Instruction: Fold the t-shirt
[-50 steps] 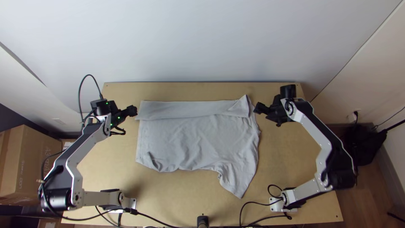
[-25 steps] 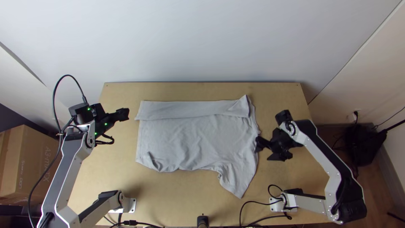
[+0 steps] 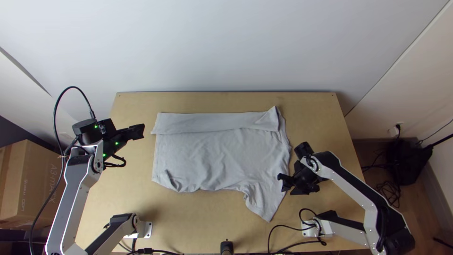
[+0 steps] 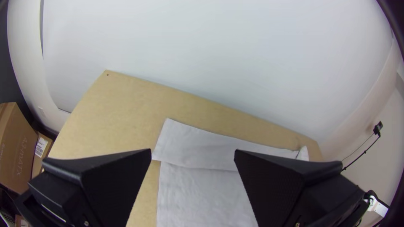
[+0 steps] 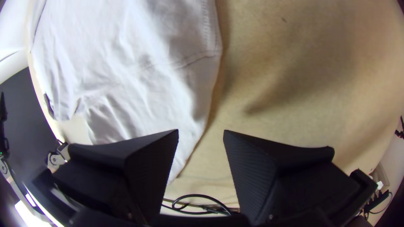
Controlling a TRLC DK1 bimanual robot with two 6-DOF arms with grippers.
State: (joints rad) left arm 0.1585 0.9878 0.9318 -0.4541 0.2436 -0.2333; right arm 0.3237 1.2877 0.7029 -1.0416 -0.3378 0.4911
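The shirt [image 3: 217,160] has its far side folded over. The left gripper [image 3: 143,131] and right gripper [image 3: 282,183] are spread wide, the right maybe above the shirt.

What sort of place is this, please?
Probably a robotics workspace: a light wooden table with two arms bolted to it, loose black cables, and a cardboard box beside it.

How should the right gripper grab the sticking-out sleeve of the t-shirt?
Probably by its outer edge, from above and the right, one finger each side. The sleeve lies flat, jutting from the t-shirt toward the table's near side, and the right gripper is open over that free edge.
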